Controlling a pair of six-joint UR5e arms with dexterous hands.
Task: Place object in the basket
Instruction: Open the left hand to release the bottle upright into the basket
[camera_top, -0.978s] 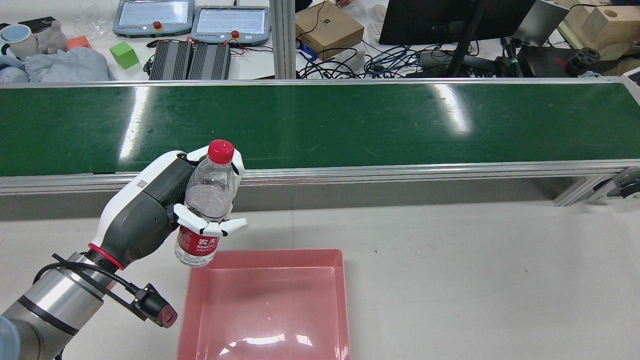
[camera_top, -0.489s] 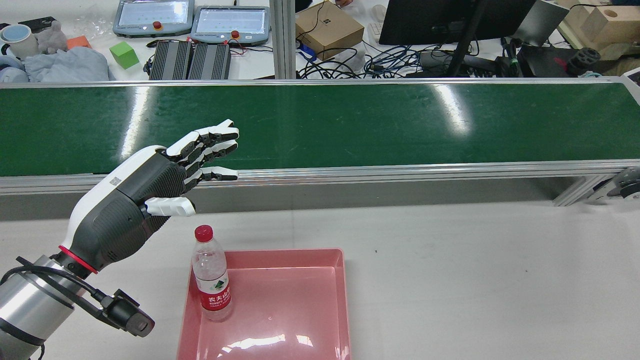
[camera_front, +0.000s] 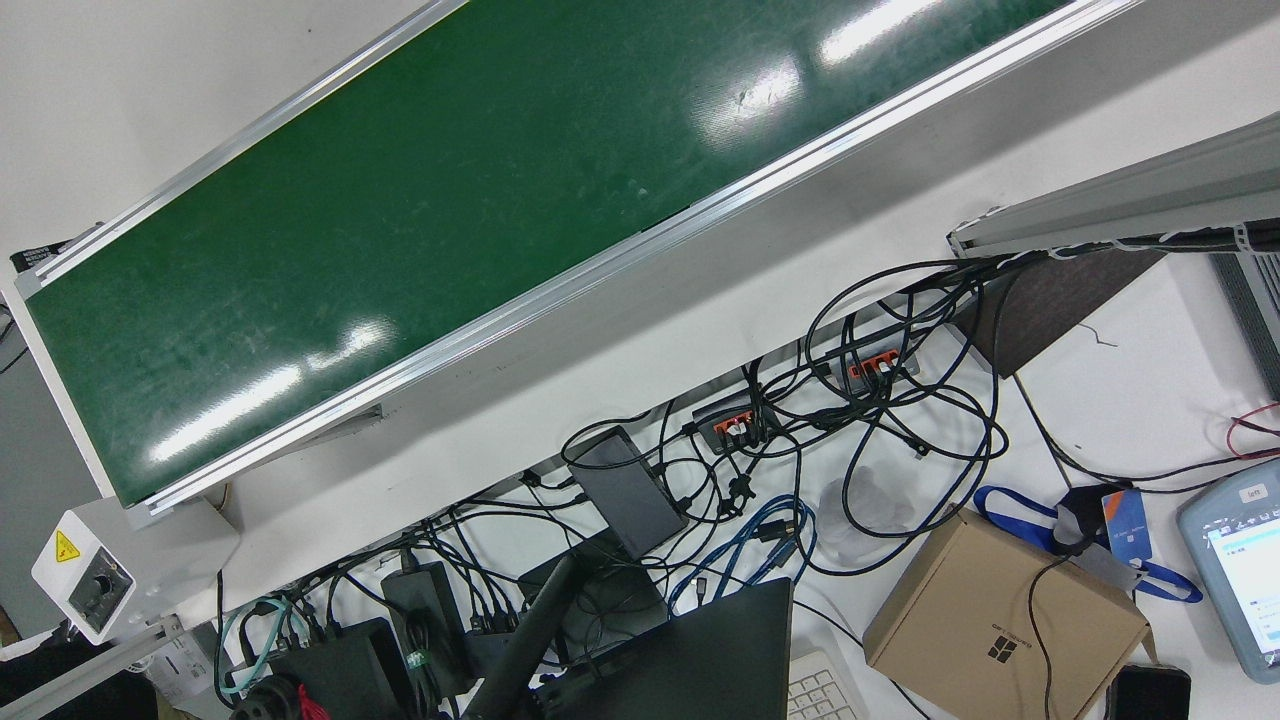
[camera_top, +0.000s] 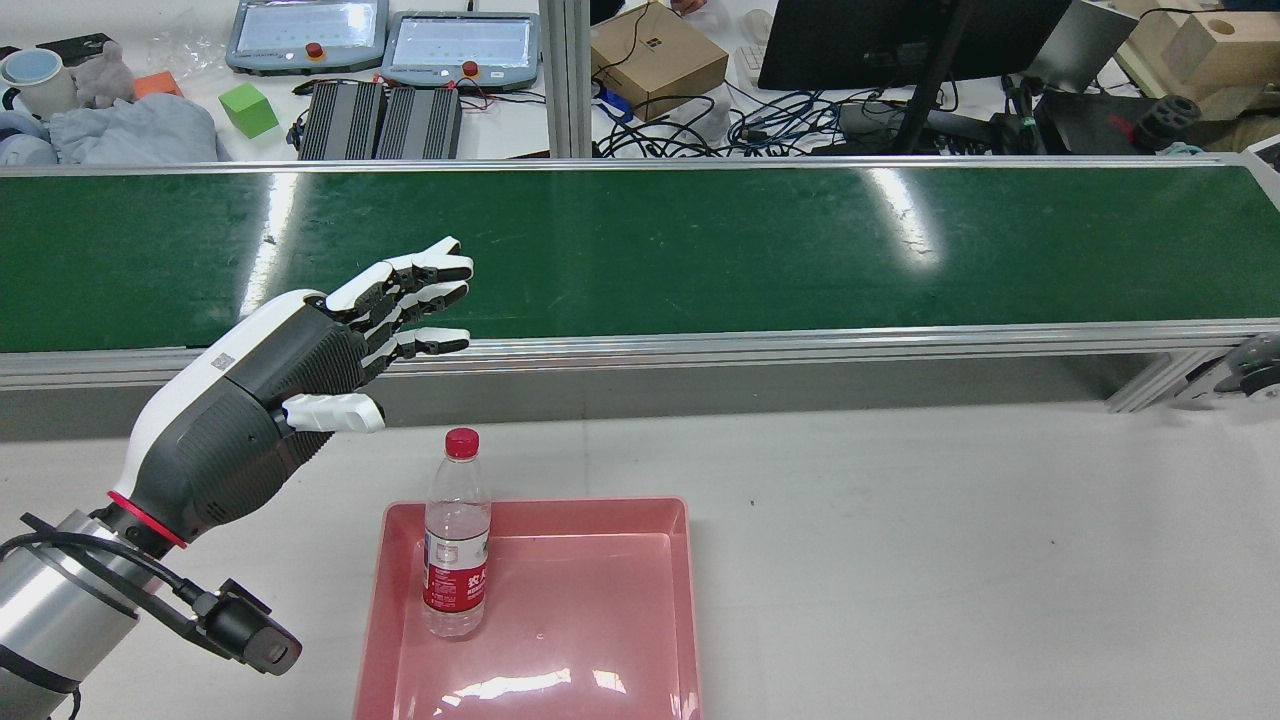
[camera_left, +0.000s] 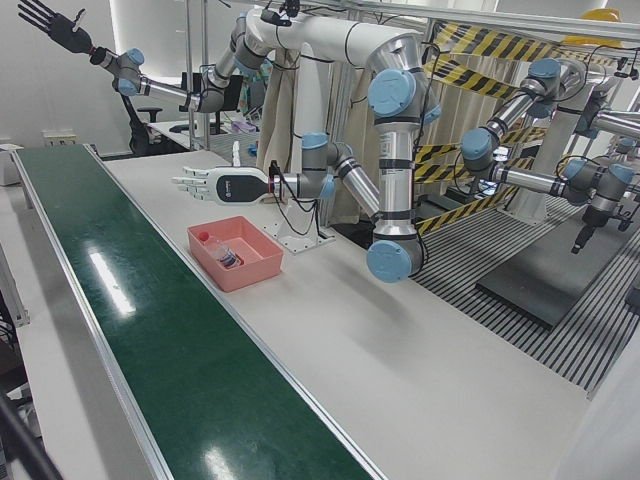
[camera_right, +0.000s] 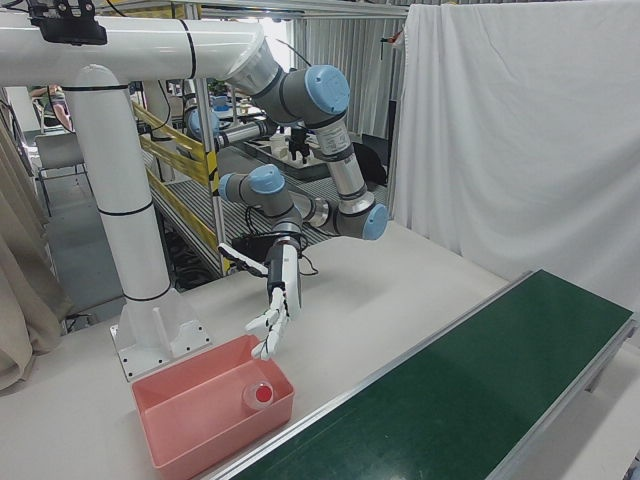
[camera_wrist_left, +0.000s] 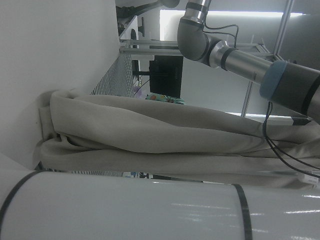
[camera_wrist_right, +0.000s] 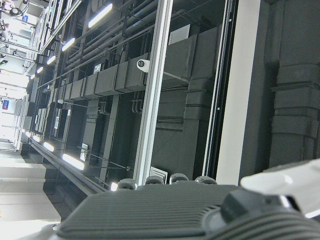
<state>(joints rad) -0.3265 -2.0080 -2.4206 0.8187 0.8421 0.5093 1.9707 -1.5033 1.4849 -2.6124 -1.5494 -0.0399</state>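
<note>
A clear water bottle with a red cap and red label lies tilted in the left part of the pink basket. My left hand hovers open above and to the left of it, fingers stretched toward the conveyor, touching nothing. The hand hangs over the basket and bottle in the left-front view. In the right-front view the hand points down at the bottle in the basket. My right hand is raised high, fingers spread, empty.
A long green conveyor belt with aluminium rails runs across the table beyond the basket. Behind it lie cables, a cardboard box and teach pendants. White tabletop stretches to the right of the basket.
One second ago my left hand held the bottle above the basket's far left corner. It has let go and drawn back left; the bottle now lies tilted in the basket, a little further right.
</note>
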